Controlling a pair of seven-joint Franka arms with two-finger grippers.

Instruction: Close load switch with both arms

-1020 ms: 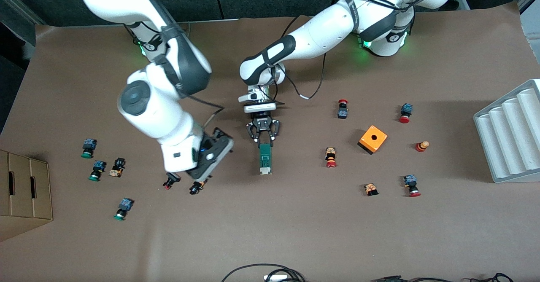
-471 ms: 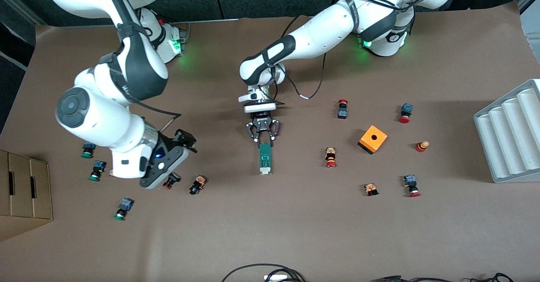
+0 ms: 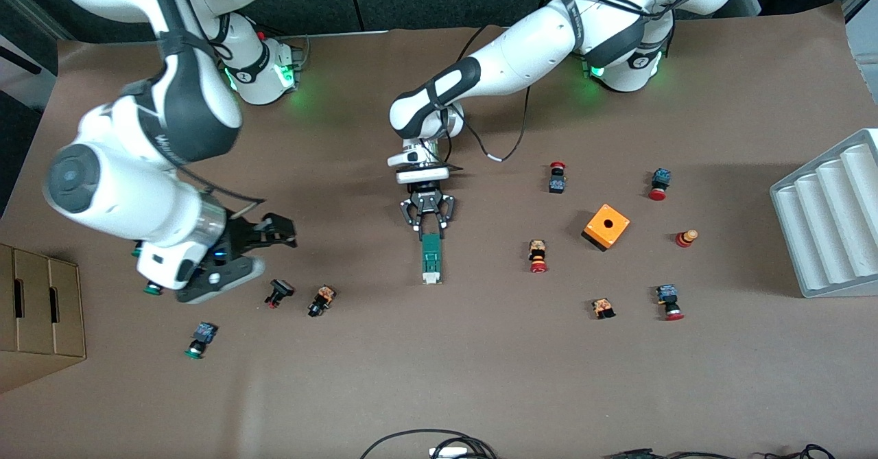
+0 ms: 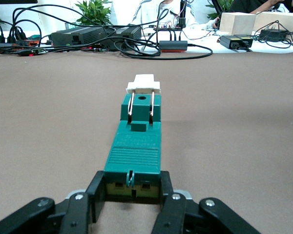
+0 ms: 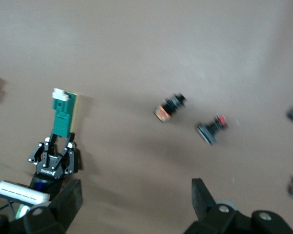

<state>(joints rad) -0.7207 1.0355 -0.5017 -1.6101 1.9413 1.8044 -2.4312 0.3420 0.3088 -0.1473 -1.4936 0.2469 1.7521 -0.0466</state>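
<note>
Gripping the load switch (image 3: 431, 259) by the end nearest the arms' bases, the left gripper (image 3: 427, 229) has its jaws closed on the green body at mid-worktop. Its long axis runs from those jaws straight toward the front camera, with the white sliding piece (image 4: 143, 83) at the free end, apparently pulled out. The right gripper (image 3: 274, 229), jaws spread wide and empty, hangs well apart toward the right arm's end, over scattered push buttons (image 3: 276, 292), so it would likely have to come across to reach that slider.
</note>
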